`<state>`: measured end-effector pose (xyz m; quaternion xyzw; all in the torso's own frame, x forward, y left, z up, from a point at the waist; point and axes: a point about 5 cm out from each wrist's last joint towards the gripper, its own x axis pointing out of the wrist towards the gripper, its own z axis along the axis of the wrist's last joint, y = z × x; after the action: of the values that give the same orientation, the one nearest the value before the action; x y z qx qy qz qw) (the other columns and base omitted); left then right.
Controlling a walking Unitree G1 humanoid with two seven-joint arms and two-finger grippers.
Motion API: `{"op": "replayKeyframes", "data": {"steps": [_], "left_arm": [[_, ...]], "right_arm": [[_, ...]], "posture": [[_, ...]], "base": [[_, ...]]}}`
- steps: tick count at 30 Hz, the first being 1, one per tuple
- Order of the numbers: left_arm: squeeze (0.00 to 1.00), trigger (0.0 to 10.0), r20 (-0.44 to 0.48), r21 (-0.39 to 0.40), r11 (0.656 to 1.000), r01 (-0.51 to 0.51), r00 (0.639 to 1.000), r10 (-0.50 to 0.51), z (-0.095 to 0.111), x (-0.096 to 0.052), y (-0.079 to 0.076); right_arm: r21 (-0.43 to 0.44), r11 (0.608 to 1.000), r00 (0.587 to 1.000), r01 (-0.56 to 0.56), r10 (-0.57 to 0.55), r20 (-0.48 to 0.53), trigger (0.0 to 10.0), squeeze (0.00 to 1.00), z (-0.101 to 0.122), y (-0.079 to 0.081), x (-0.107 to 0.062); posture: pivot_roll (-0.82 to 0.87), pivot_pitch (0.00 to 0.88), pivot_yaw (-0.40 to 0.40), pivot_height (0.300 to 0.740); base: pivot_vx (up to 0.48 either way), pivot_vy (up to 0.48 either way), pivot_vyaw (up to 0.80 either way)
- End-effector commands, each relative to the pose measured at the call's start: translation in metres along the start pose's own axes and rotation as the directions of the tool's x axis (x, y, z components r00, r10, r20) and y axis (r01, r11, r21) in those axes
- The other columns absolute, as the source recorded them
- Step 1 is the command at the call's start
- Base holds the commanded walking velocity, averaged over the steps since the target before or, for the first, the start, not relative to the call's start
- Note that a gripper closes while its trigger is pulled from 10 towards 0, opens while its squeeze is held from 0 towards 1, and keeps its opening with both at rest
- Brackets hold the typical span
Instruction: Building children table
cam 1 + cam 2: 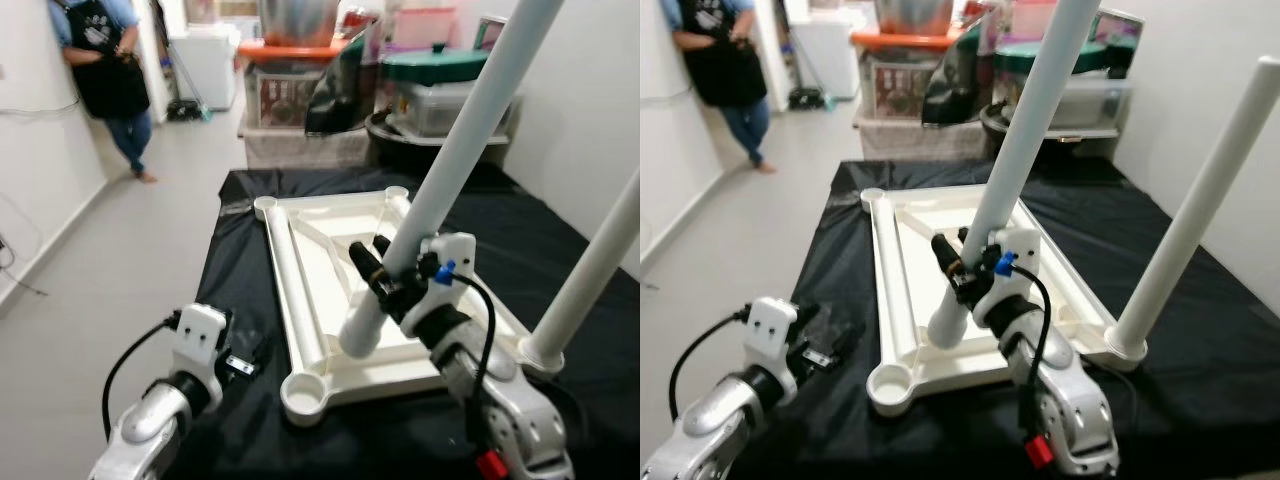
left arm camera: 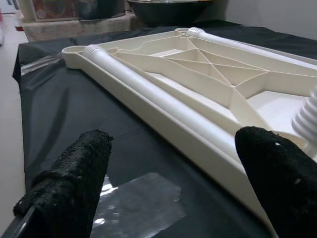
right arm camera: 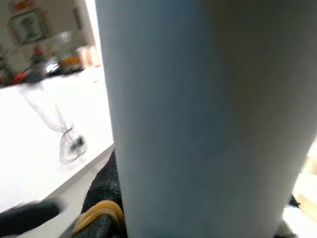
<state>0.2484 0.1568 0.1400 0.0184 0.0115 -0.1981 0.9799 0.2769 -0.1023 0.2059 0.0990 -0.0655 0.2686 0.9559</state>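
The cream plastic table top point(image 1: 330, 290) is lying upside down on the black-covered tabletop point(image 1: 560, 250), ribbed underside facing up, corner sockets showing. One white leg point(image 1: 600, 260) is already standing upright in the near right corner socket. A second leg point(image 2: 148, 94) is lying loose inside the frame along its left rail.

The right pincer point(image 1: 385, 275) is gripping a third white leg point(image 1: 450, 150), fingers closed around its lower part; the leg is leaning, its bottom end hanging just above the frame's near edge, between the two near corners. In the right wrist view the leg is sitting right against the camera, black finger point(image 3: 101, 198) beside it.

The left pincer point(image 2: 173, 163) is hovering low over the black cover just left of the frame, fingers spread wide and holding nothing. The empty near left socket point(image 1: 303, 395) is sitting just beside it.

A person point(image 1: 105, 60) is standing against the wall beyond the tabletop; storage bins point(image 1: 300, 80) are stacked behind
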Motion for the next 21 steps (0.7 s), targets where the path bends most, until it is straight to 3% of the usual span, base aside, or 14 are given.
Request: {"op": "replayKeyframes", "data": {"steps": [1, 3, 8, 14, 16, 19, 21], "left_arm": [[0.0, 10.0, 0.003, 0.019, 1.0, -0.001, 1.0, 0.001, 0.0, 0.0, 0.0], [0.0, 10.0, 0.007, -0.001, 1.0, 0.01, 1.0, -0.01, 0.001, 0.002, -0.003], [0.0, 10.0, 0.015, -0.004, 1.0, 0.011, 1.0, -0.011, 0.001, 0.003, -0.005], [0.0, 10.0, 0.014, 0.038, 0.999, -0.024, 1.0, 0.024, 0.0, 0.005, -0.001], [0.0, 10.0, 0.012, 0.043, 0.999, -0.021, 1.0, 0.02, 0.0, 0.006, -0.002], [0.0, 10.0, 0.001, 0.06, 0.998, -0.02, 1.0, 0.02, -0.002, 0.007, -0.002], [0.0, 10.0, -0.002, 0.064, 0.998, -0.024, 1.0, 0.024, -0.003, 0.007, -0.001]], "right_arm": [[-0.004, 1.0, 1.0, -0.005, 0.005, 0.004, 10.0, 0.0, 0.003, -0.001, -0.001], [-0.007, 1.0, 1.0, -0.015, 0.015, 0.007, 10.0, 0.0, 0.003, 0.001, 0.0], [-0.03, 0.999, 0.999, -0.036, 0.036, 0.007, 10.0, 0.0, 0.002, 0.002, 0.0], [-0.037, 0.995, 0.996, -0.089, 0.089, -0.009, 10.0, 0.0, 0.0, 0.004, 0.001], [-0.048, 0.987, 0.988, -0.15, 0.149, -0.031, 10.0, 0.0, -0.001, 0.005, 0.0], [-0.111, 0.944, 0.949, -0.31, 0.299, -0.102, 10.0, 0.0, 0.002, -0.002, -0.004], [-0.117, 0.939, 0.944, -0.324, 0.312, -0.106, 10.0, 0.0, 0.005, -0.005, -0.004]], "posture": [[0.09, 0.0, -0.068, 0.74], [0.09, 0.0, -0.066, 0.74], [0.09, 0.0, -0.065, 0.74], [0.09, 0.0, -0.066, 0.74], [0.09, 0.0, -0.065, 0.74], [0.09, 0.0, -0.064, 0.74], [0.09, 0.0, -0.064, 0.74]], "base": [[0.0, 0.0, 0.0], [0.0, 0.48, -0.8], [0.0, 0.478, 0.0], [0.0, 0.0, 0.0], [0.0, 0.0, 0.0], [0.0, 0.0, 0.0], [0.0, 0.0, 0.0]]}}
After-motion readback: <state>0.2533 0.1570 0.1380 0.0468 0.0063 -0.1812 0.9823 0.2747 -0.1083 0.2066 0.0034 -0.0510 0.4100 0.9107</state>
